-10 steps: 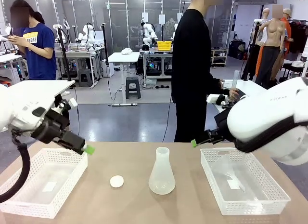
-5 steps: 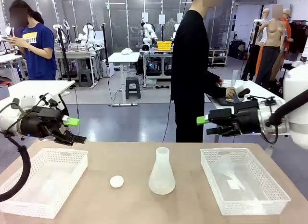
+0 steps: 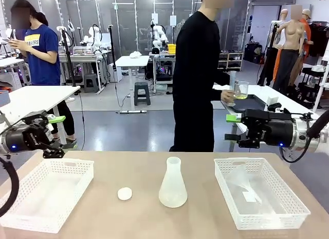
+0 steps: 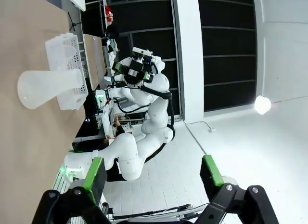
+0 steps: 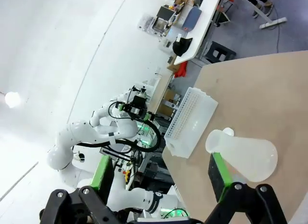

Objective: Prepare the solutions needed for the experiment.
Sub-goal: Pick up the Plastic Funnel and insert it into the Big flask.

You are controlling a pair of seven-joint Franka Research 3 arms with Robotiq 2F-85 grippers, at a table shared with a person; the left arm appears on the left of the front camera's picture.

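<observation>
A translucent white conical flask (image 3: 172,183) stands at the middle of the table, and it also shows in the wrist views (image 4: 48,86) (image 5: 245,154). Behind the table a person in black holds a glass beaker with a shallow layer of pale yellow solution (image 3: 240,96) over a side table. My left gripper (image 3: 60,131) hovers open above the left basket's far edge, its fingers (image 4: 94,173) wide apart and holding nothing. At the right, my right gripper (image 3: 231,128) is open above the right basket's far side, its pads (image 5: 217,170) bare.
A white mesh basket (image 3: 43,200) sits at the table's left and another (image 3: 259,198) at its right. A small white round cap (image 3: 125,194) lies left of the flask. A second person in blue stands far back left.
Both arms swung up and back toward their own sides, grippers staying open. The person turned and lifted the beaker of yellow liquid off the side table.
</observation>
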